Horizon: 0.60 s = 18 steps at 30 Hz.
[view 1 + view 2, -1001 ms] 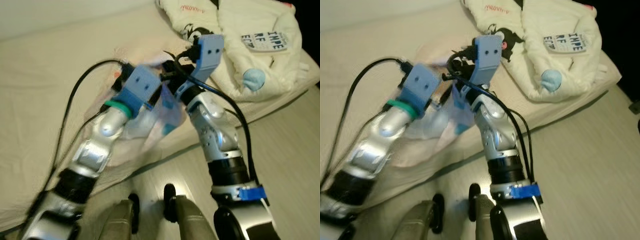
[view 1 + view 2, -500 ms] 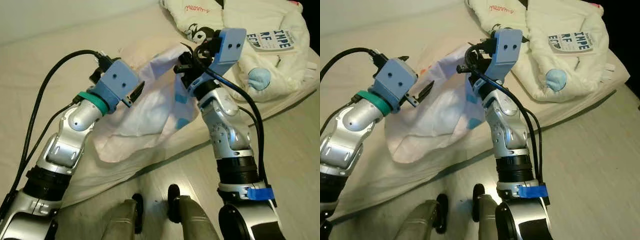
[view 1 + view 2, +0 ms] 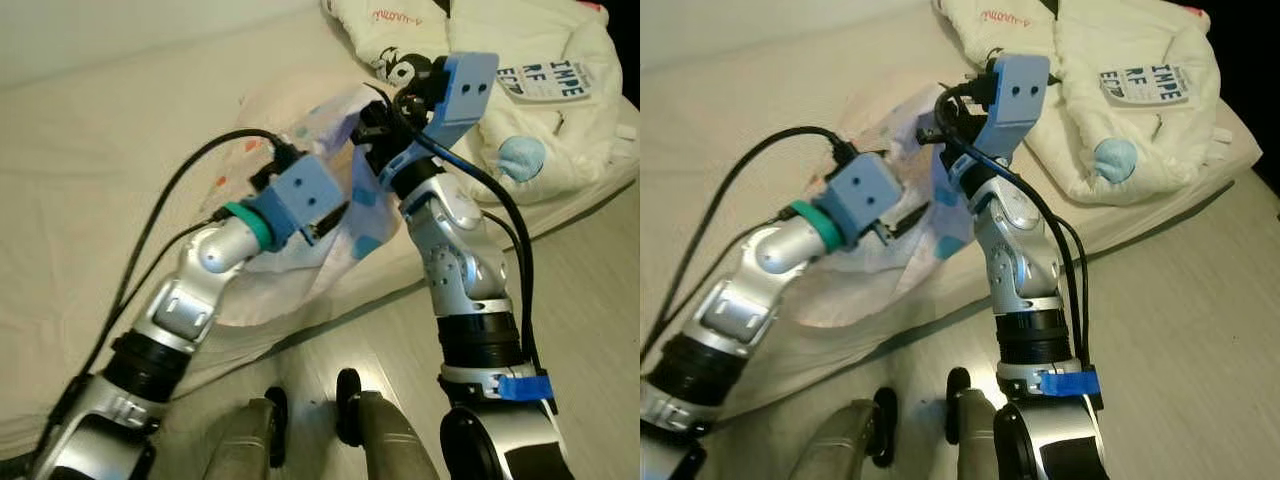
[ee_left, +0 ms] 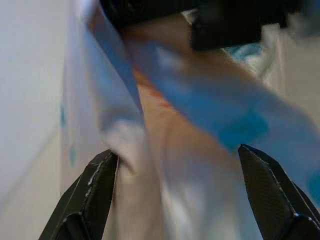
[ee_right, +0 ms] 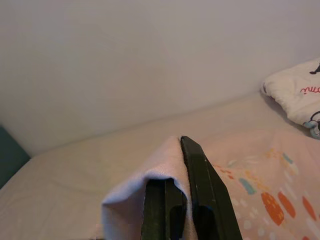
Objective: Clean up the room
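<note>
Above the bed (image 3: 90,170), in the left eye view, I see the right gripper (image 3: 372,125) at 1 o'clock holding up a pale cloth (image 3: 345,215) with blue patches. The left gripper (image 3: 335,215) sits at centre, against the cloth. A white quilt (image 3: 530,90) lies at 2 o'clock. Left wrist view: both fingers (image 4: 85,200) stand apart, cloth between them. Right wrist view: the fingers (image 5: 200,200) are pinched together on a fold of cloth.

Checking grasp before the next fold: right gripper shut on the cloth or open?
Shut on it. The right gripper pinches an edge of the white patterned cloth, which hangs from it above the bed.
</note>
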{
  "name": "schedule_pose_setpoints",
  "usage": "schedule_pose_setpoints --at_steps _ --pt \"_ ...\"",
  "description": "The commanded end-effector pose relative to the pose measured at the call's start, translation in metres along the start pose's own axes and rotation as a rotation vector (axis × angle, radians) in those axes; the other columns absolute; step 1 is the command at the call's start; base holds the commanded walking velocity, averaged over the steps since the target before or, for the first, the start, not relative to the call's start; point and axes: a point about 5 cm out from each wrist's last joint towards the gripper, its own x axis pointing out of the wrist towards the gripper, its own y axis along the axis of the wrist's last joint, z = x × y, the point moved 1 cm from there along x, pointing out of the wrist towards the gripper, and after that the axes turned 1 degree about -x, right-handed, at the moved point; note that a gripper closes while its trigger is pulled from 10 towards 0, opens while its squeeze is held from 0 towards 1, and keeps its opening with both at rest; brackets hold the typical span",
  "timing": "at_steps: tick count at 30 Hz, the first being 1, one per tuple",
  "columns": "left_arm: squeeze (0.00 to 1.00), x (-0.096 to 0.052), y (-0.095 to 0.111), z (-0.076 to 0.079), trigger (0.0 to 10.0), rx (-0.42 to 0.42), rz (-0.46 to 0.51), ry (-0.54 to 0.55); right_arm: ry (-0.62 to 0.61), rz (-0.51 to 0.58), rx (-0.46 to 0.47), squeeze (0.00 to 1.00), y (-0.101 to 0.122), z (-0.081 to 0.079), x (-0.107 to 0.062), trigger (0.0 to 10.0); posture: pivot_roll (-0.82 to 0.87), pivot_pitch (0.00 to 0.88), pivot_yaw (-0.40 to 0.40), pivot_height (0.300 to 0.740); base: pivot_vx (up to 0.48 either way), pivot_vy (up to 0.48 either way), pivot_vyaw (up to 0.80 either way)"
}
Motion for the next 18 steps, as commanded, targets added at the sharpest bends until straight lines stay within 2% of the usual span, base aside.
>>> schedule_pose_setpoints --at_steps 1,4,8,13,18 --pt "0.0 0.005 -0.006 0.002 10.0 0.008 -0.038 0.034 0.044 0.046 0.021 0.0 0.01 -0.01 0.004 10.0 -0.04 0.223 0.064 0.74 0.0 0.0 0.0" --pt "0.0 0.02 -0.006 -0.002 10.0 0.027 -0.064 0.141 0.073 0.047 0.038 0.0 0.01 -0.02 0.005 10.0 -0.05 0.222 0.062 0.74 0.0 0.0 0.0" --pt "0.0 0.032 -0.005 -0.006 10.0 0.07 -0.091 0.22 0.107 0.048 0.054 0.0 0.012 -0.031 0.004 10.0 -0.06 0.223 0.063 0.74 0.0 0.0 0.0" --pt "0.0 0.034 -0.008 -0.009 10.0 0.086 -0.119 0.264 0.123 0.052 0.063 0.0 0.014 -0.035 0.002 10.0 -0.06 0.225 0.063 0.74 0.0 0.0 0.0" --pt "0.0 0.034 -0.011 -0.018 10.0 0.124 -0.143 0.367 0.148 0.054 0.078 0.0 0.017 -0.041 0.0 10.0 -0.06 0.226 0.062 0.74 0.0 0.0 0.0"
